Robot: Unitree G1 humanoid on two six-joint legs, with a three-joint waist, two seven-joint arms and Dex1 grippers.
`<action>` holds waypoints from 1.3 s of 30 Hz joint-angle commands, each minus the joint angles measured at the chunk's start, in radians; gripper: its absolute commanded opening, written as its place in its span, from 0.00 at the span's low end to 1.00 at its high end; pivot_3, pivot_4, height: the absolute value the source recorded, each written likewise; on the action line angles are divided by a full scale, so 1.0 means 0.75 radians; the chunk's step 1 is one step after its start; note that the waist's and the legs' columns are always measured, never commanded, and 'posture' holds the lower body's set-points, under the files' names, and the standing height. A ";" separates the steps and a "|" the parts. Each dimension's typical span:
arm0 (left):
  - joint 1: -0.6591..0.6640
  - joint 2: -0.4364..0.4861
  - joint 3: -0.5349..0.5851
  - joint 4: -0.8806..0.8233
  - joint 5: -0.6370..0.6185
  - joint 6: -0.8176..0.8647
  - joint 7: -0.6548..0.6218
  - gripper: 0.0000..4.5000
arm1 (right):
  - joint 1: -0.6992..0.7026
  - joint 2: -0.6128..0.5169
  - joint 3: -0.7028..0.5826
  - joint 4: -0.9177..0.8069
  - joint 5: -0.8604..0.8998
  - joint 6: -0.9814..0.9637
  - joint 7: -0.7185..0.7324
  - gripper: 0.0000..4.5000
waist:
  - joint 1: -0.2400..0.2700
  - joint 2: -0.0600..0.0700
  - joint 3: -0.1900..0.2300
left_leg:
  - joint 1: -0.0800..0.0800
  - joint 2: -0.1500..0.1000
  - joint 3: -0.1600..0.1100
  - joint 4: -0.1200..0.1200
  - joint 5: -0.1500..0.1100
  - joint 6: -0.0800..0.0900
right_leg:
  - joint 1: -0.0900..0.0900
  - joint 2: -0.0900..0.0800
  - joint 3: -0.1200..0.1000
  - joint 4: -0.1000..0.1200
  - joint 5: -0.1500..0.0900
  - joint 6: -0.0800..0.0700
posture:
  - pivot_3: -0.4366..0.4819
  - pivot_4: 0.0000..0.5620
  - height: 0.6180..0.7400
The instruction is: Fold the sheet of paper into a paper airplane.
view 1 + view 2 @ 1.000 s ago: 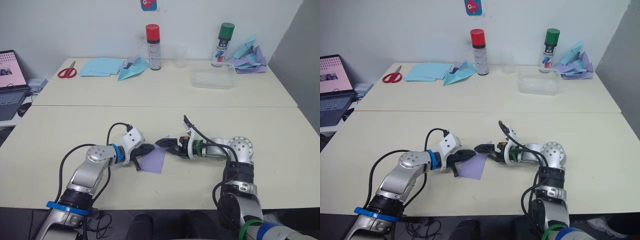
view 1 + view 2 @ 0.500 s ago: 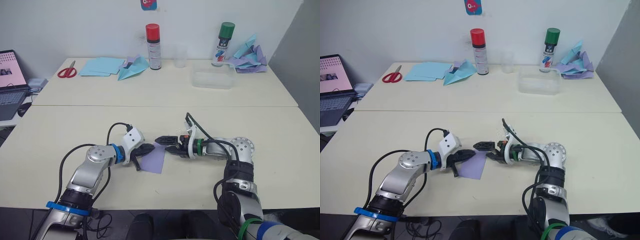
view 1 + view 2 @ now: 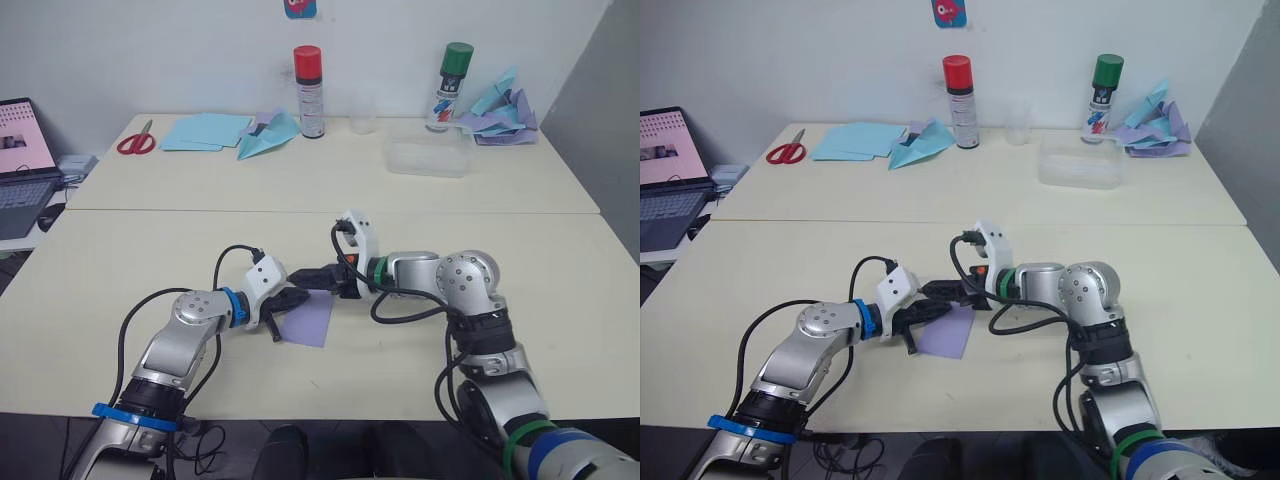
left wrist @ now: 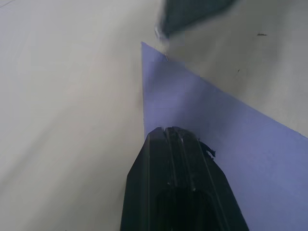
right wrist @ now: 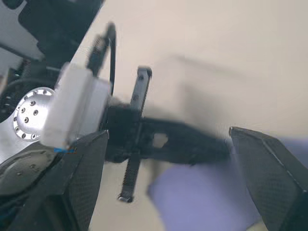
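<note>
On the worktop [image 3: 120, 270] lies the sheet of paper [image 3: 309, 318], near the front edge. Our left gripper [image 3: 293, 298] presses its closed jaws on one edge to anchor it; our right gripper [image 3: 305, 276], jaws spread, hovers over the far corner.

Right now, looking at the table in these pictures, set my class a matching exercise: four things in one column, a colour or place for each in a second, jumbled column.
Things:
1. scissors
2. sheet of paper
3. spray can beside the crumpled paper heap
4. clear plastic box

Descriptions:
A. green cap
B. red handles, far left of the back table
C. lavender, between the two tools
D. see-through, in front of the green-capped can

Pairs: 1-B, 2-C, 3-A, 4-D
</note>
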 commanded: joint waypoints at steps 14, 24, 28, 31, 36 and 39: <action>0.095 0.014 -0.062 0.062 0.053 0.027 0.009 0.00 | 0.093 -0.088 0.128 -0.048 -0.307 -0.259 0.182 0.93 | 0.001 0.000 0.000 | 0.000 0.001 0.001 0.000 0.000 0.000 | -0.001 -0.002 0.001 0.000 0.001 0.001 | 0.48 0.27 1.00; 0.096 0.014 -0.064 0.056 0.052 0.028 0.005 0.00 | 0.077 0.127 -0.177 0.003 -0.165 0.096 0.035 0.93 | 0.002 0.000 0.000 | 0.000 0.002 0.001 -0.002 0.000 0.000 | -0.001 -0.001 0.000 0.000 0.001 0.001 | 0.48 0.27 1.00; 0.096 0.015 -0.063 0.056 0.053 0.026 0.008 0.00 | 0.070 0.013 0.027 0.000 -0.347 -0.111 0.093 0.93 | 0.000 0.000 0.000 | 0.000 0.001 0.003 -0.002 0.000 0.000 | 0.000 -0.002 0.002 -0.004 0.002 0.003 | 0.48 0.27 1.00; 0.097 0.016 -0.060 0.054 0.054 0.026 0.010 0.00 | 0.060 -0.031 0.122 0.020 -0.441 -0.233 0.135 0.93 | -0.001 0.000 0.000 | 0.000 0.000 0.007 -0.002 0.000 0.000 | 0.000 -0.001 0.003 -0.006 0.003 0.005 | 0.48 0.27 1.00; 0.093 0.017 -0.060 0.059 0.057 0.023 0.011 0.00 | 0.067 -0.010 0.168 0.045 -0.477 -0.223 0.162 0.93 | 0.001 0.000 0.000 | 0.000 0.000 0.005 -0.002 0.000 0.000 | 0.000 -0.001 0.003 -0.006 0.003 0.005 | 0.48 0.27 1.00; 0.088 0.015 -0.059 0.062 0.057 0.022 0.012 0.00 | 0.072 0.014 0.195 0.050 -0.487 -0.197 0.164 0.93 | 0.001 0.000 0.000 | 0.000 0.001 0.005 -0.002 0.000 0.000 | 0.000 -0.001 0.002 -0.005 0.003 0.005 | 0.48 0.27 1.00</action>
